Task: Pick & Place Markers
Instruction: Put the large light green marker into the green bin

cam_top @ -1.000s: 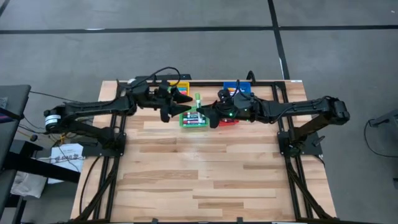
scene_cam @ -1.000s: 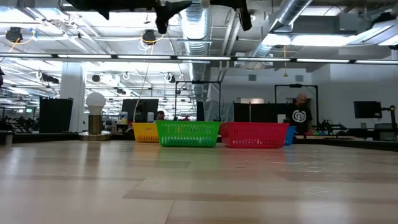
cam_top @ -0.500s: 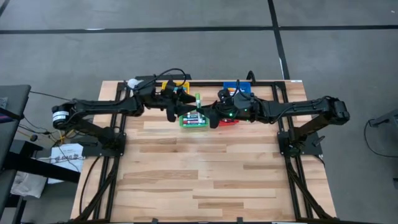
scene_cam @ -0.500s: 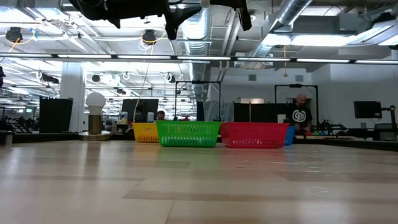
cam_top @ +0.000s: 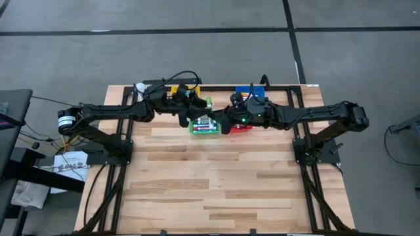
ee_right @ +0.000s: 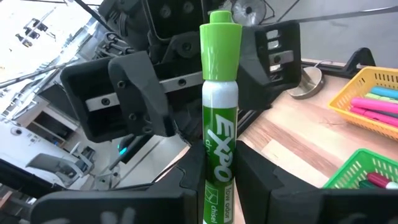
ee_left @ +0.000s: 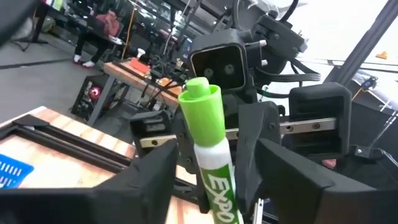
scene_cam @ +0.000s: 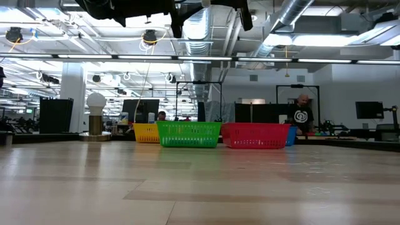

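Between the two fingers of the right gripper (ee_right: 211,186) a green marker (ee_right: 219,112) is standing upright, cap upward, and the fingers are pressing on its lower white part, so this gripper is clenched around it. Facing it, the left gripper (ee_left: 214,186) is reaching around the same marker (ee_left: 208,143), with one dark finger on each side of the barrel and a small gap visible, so its fingers are spread and are not yet squeezing. Seen from above, both grippers are meeting over the green basket (cam_top: 205,126) near the far edge of the wooden table (cam_top: 210,190), and the marker (cam_top: 209,103) is showing as a short green stick between them, above the basket's far rim. Other markers are lying inside this green basket. Just beside it the red basket (scene_cam: 255,135) is standing, mostly under the right arm in the high view, the yellow basket (ee_right: 367,93) with pink markers is sitting on the other side, and a blue basket (cam_top: 252,90) is further back. Beyond the table a person (scene_cam: 302,114) is standing in the room.
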Available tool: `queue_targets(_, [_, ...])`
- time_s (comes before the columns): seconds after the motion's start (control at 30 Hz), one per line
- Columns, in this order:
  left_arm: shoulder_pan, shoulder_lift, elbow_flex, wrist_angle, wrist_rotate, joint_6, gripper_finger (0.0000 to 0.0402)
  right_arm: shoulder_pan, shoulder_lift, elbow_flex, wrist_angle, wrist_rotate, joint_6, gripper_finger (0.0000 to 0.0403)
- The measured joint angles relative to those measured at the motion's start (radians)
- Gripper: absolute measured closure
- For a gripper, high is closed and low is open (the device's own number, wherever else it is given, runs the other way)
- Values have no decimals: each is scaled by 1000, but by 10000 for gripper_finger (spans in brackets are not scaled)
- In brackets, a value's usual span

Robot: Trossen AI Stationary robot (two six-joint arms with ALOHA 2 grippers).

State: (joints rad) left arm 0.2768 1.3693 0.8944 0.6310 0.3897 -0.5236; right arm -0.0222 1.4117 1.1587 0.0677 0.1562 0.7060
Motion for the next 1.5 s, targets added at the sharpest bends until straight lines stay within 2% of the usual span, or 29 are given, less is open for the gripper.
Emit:
queue_targets(0.27, [7, 0, 1, 24, -4, 61, 324, 8, 0, 0, 0, 4, -8, 351])
queue_targets(0.33, [6, -1, 0, 25, 1, 58, 340, 9, 0, 0, -3, 5, -13, 351])
queue_targets(0.87, [7, -1, 0, 28, -8, 12, 319, 9, 0, 0, 1, 0, -3, 351])
queue_targets(1.33, [-14, 14, 1, 37, -18, 2, 226, 9, 0, 0, 0, 0, 4, 351])
queue_targets(1.4, [-14, 14, 1, 38, -23, -4, 230, 9, 0, 0, 0, 0, 4, 351])
queue_targets(1.5, [-13, 14, 1, 41, -23, -4, 262, 9, 0, 0, 0, -1, 4, 351])
